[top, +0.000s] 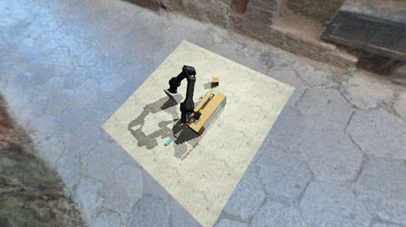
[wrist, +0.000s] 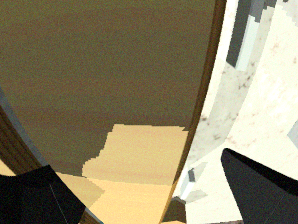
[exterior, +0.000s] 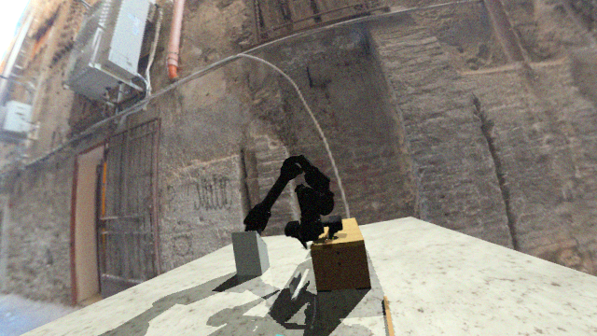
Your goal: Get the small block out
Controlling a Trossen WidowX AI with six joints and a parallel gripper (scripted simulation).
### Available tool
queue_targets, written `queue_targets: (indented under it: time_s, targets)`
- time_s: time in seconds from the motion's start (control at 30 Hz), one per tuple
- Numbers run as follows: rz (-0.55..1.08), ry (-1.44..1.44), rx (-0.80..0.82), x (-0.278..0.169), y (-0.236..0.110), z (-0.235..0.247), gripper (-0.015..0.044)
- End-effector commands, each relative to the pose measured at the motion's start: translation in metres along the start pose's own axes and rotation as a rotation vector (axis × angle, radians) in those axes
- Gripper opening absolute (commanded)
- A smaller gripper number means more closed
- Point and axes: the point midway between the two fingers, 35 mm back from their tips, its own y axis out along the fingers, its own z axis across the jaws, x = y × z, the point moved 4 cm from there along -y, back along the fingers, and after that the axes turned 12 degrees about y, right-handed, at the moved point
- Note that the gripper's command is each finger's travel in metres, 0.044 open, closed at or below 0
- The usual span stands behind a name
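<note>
The tan wooden box [top: 211,109] [exterior: 340,263] [wrist: 120,50] lies long on the pale table [top: 233,157] [exterior: 466,280], with its clear front facing right in the top view. A dark slot runs along its top. A small yellow speck [top: 201,110] in that slot may be the block; it is too small to tell. My gripper [top: 193,117] [exterior: 329,231] [wrist: 165,152] is open and empty. It points down just above the near end of the box's top. In the wrist view the shaded box top fills the left and middle of the picture and the block is hidden.
The arm's grey base block [exterior: 250,254] stands left of the box. A small brown cube [top: 215,81] sits behind the box. A cyan piece [top: 167,142] and a thin orange stick [top: 189,151] [exterior: 387,317] lie on the table in front of it.
</note>
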Motion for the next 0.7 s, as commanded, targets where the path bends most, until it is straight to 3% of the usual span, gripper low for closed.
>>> queue_targets:
  time_s: [0.0,0.67]
  targets:
    - [-0.001,-0.002,0.001,0.000,-0.001,0.000,0.0400]
    - [0.002,0.001,-0.001,-0.032,0.012,-0.006,0.0400]
